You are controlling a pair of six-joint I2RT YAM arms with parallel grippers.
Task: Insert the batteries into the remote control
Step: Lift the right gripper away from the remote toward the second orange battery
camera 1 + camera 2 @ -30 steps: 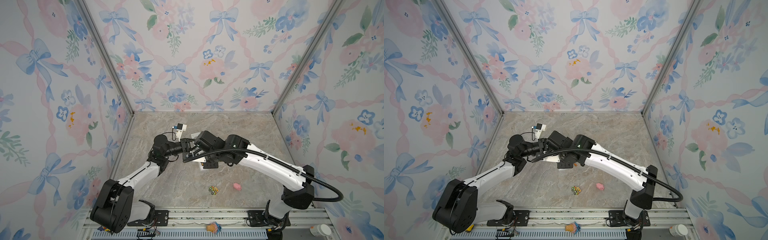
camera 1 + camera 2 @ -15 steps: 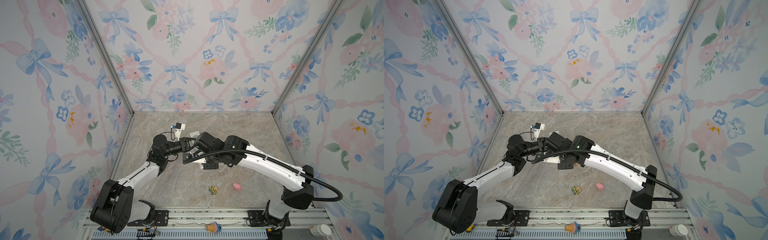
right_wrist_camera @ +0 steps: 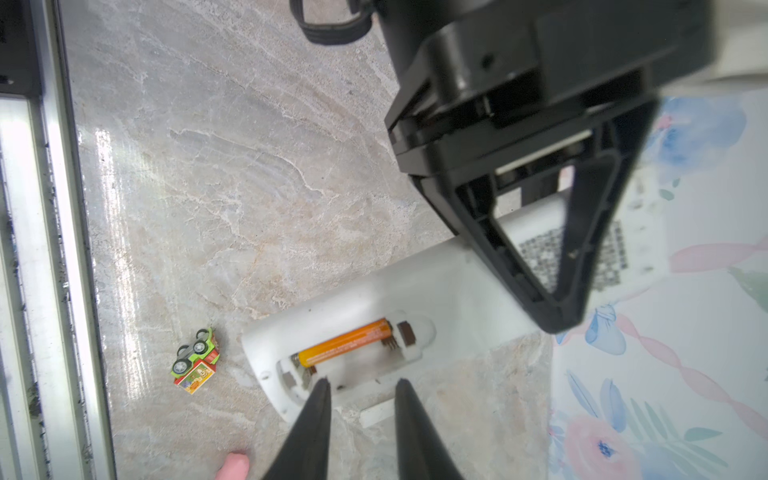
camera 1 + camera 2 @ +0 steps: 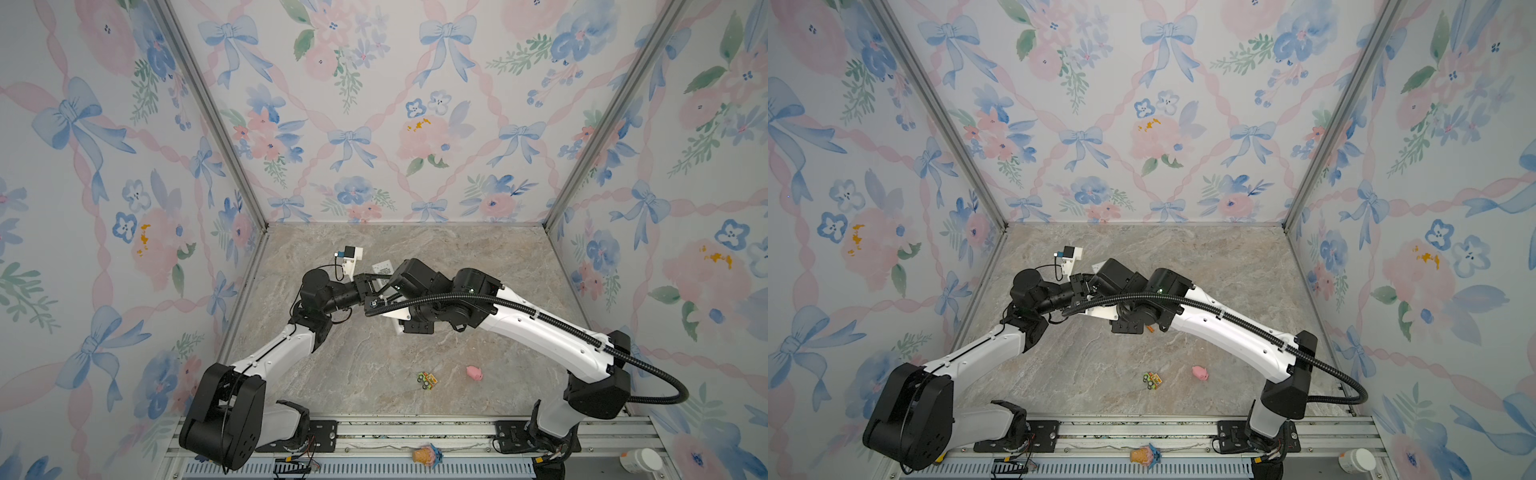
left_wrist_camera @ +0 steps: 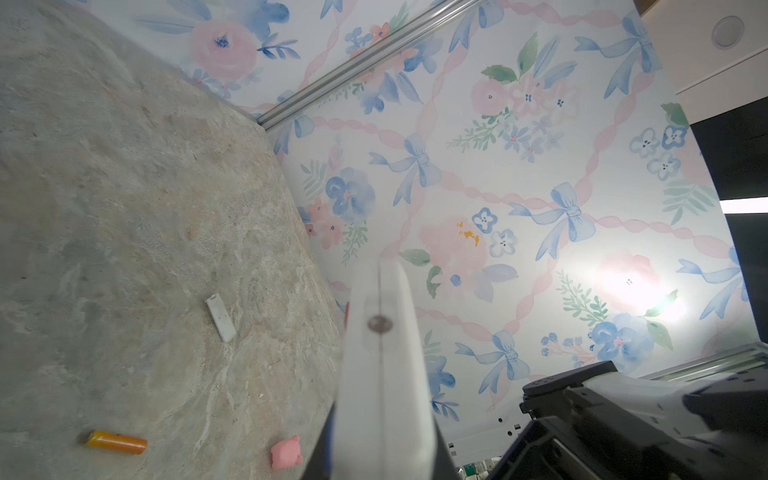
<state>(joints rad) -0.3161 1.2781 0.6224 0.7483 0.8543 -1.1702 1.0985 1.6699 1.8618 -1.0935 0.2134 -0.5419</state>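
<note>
While both arms meet mid-table in both top views, the left gripper (image 4: pixel 366 286) is clamped on the remote control (image 4: pixel 395 324), whose white end juts past its fingers beneath the right arm (image 4: pixel 519 316). Pink pig toy (image 4: pixel 473 372) and toy car (image 4: pixel 427 380) lie well apart from both grippers, toward the arm bases.

Left wrist view: remote control edge-on, running straight out from the gripper. Loose battery (image 5: pixel 116 442) lies on the marble table (image 5: pixel 124 187), off to one side of the held remote control; white cover piece (image 5: pixel 220 318) farther out on that side.

Right wrist view: right gripper (image 3: pixel 361 381) empty, jaws parted, tips just short of the open battery compartment (image 3: pixel 365 365). Seated battery (image 3: pixel 345 341) lies in the slot farther from the tips.
</note>
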